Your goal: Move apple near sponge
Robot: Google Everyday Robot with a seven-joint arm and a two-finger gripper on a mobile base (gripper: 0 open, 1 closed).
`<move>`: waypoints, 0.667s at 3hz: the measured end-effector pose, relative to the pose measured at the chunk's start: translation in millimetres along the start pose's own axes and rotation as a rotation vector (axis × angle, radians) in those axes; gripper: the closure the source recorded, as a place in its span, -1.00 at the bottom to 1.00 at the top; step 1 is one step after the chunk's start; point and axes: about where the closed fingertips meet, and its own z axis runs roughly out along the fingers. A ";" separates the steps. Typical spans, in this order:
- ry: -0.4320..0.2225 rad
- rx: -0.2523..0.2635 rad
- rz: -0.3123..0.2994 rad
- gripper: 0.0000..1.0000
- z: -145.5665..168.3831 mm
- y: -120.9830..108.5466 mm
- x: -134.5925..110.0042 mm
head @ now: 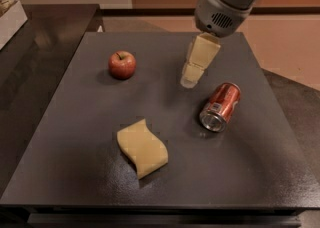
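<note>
The small red apple (122,65) sits on the dark table (75,172) at the back left. The flat pale-yellow sponge (142,147) with wavy edges lies nearer the front, well apart from the apple. My gripper (191,79), with pale-yellow blocky fingers under a grey wrist, hangs over the table's back middle, to the right of the apple and above the can. It holds nothing.
A red-copper soda can (220,107) lies on its side at the right, just below my gripper. A white box (11,13) stands on the darker surface at the far left. The table's front edge runs along the bottom of the view.
</note>
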 end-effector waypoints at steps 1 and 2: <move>-0.038 -0.018 -0.015 -1.00 35.6 -13.7 -47.7; -0.075 -0.035 -0.021 -1.00 68.9 -22.7 -85.0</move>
